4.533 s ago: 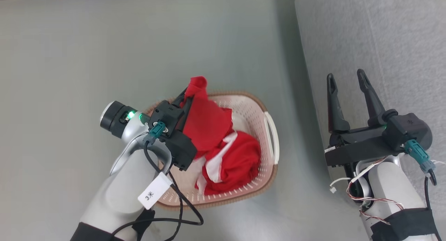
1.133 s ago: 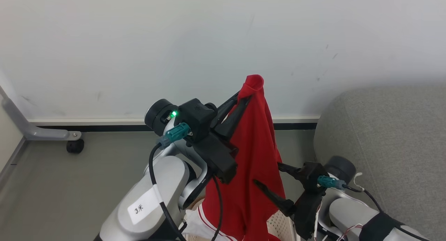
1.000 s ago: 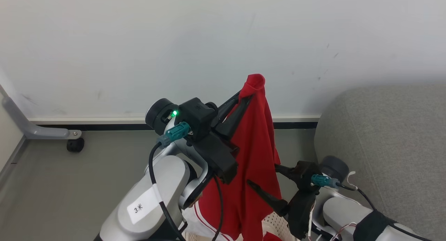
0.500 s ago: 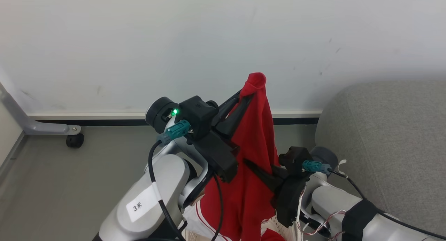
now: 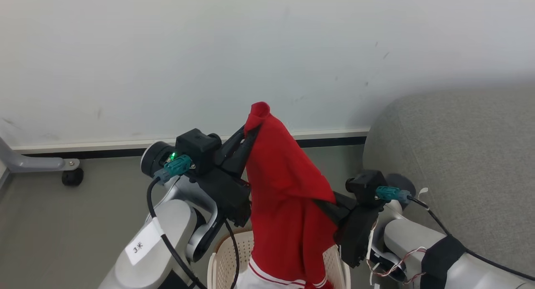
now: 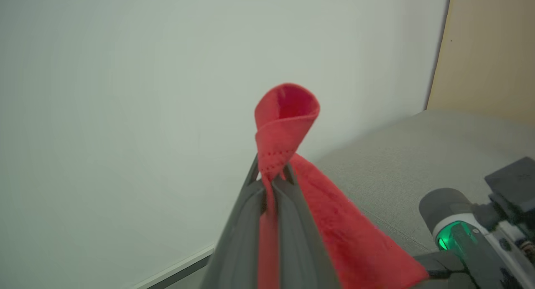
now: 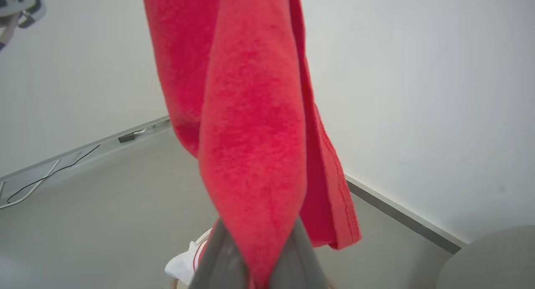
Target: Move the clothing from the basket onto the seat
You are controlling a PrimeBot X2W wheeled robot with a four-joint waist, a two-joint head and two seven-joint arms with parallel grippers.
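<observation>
Red clothing (image 5: 284, 197) hangs above the cream basket (image 5: 219, 259), its white-striped hem low over the basket. My left gripper (image 5: 249, 131) is shut on the clothing's top fold, which sticks up past the fingertips (image 6: 271, 178). My right gripper (image 5: 325, 204) is shut on the clothing's right side lower down, so the cloth stretches between the two. In the right wrist view the fabric (image 7: 250, 134) rises from between the closed fingers (image 7: 225, 259). The grey seat (image 5: 459, 155) stands to the right, close behind my right arm.
A pale wall with a dark baseboard (image 5: 104, 149) runs behind. A grey wheeled stand leg (image 5: 39, 163) lies on the floor at far left. A cable (image 7: 42, 178) trails along the floor by the wall. A beige panel (image 6: 489, 51) rises beyond the seat.
My right gripper has closed on the hanging clothing and pulled its side out to the right. The clothing was lifted from the basket earlier, and the head camera has shifted.
</observation>
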